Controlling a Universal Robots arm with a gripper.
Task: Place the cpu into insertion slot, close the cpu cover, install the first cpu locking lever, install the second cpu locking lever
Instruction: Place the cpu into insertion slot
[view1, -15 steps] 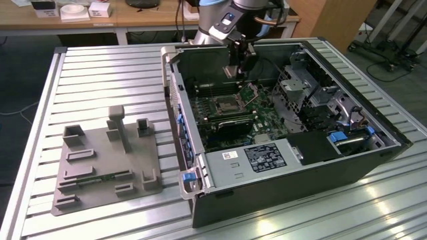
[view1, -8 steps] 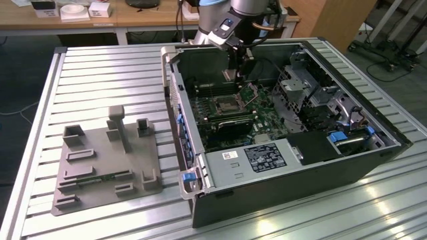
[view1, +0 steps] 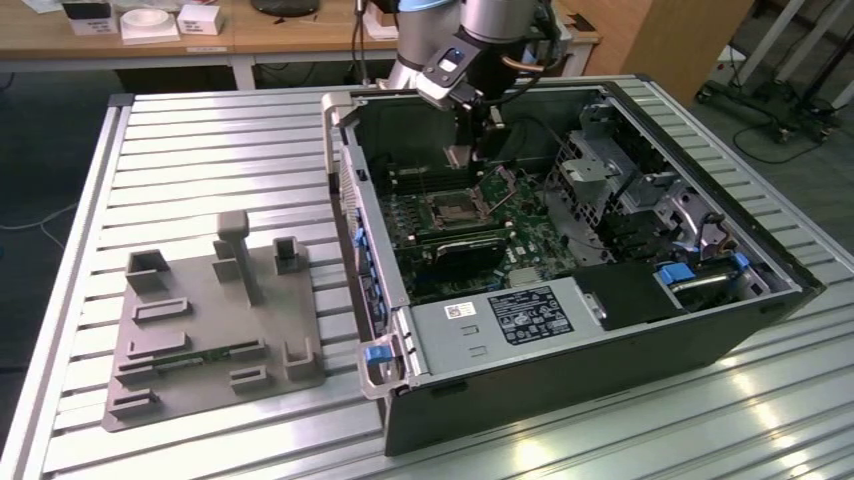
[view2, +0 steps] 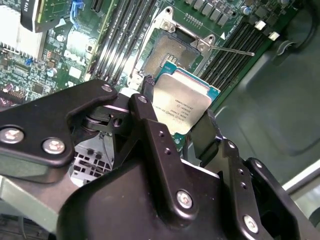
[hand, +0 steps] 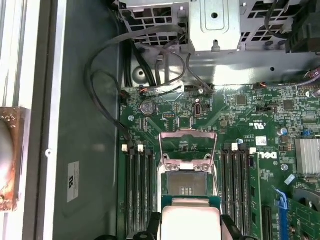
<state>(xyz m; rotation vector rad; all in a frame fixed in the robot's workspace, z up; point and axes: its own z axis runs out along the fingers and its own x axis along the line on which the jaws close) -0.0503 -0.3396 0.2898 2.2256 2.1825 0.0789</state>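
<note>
1. The flat square silvery-tan cpu (view2: 182, 102) is pinched at its edges by the black gripper (view2: 176, 109), clear of the green motherboard (hand: 240, 105).
2. Close by, the dark-centred, silver-rimmed insertion slot (hand: 187, 183) lies uncovered.
3. The thin silver cpu cover (hand: 163, 146) stands raised.

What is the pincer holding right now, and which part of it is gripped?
The pincer holds the cpu, clamped by two opposite edges with its metal top showing. The cpu is not yet in the slot.
</note>
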